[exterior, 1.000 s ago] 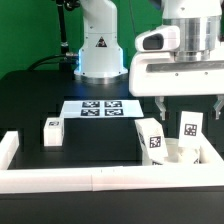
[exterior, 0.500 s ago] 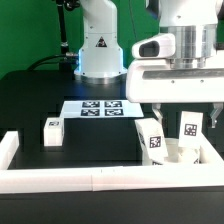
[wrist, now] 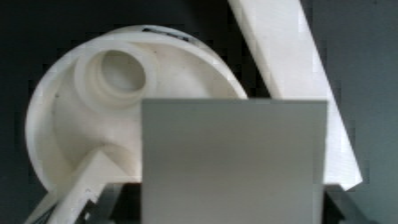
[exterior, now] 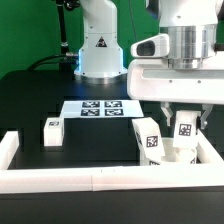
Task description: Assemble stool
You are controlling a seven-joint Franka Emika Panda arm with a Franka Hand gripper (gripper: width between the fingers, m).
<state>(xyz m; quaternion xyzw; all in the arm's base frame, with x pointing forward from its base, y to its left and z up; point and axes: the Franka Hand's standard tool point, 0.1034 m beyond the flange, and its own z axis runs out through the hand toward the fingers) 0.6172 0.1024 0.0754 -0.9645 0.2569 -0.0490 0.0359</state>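
The round white seat disc [exterior: 180,152] lies in the corner of the rails at the exterior view's right. Two tagged white legs stand on it: one nearer the middle [exterior: 150,140] and one farther right [exterior: 186,126]. My gripper [exterior: 186,116] is down over the farther-right leg, a finger on each side, shut on it. In the wrist view the leg [wrist: 231,150] fills the gap of the gripper [wrist: 231,205], with the seat disc [wrist: 107,90] behind. The third leg [exterior: 52,131] lies alone on the table at the exterior view's left.
White border rails [exterior: 70,178] run along the front and sides; one rail shows in the wrist view [wrist: 285,45]. The marker board [exterior: 100,108] lies on the black table in front of the arm's base [exterior: 100,50].
My gripper has come down over the farther-right leg and its fingers have closed in on it. The leg has shifted slightly toward the exterior view's left.
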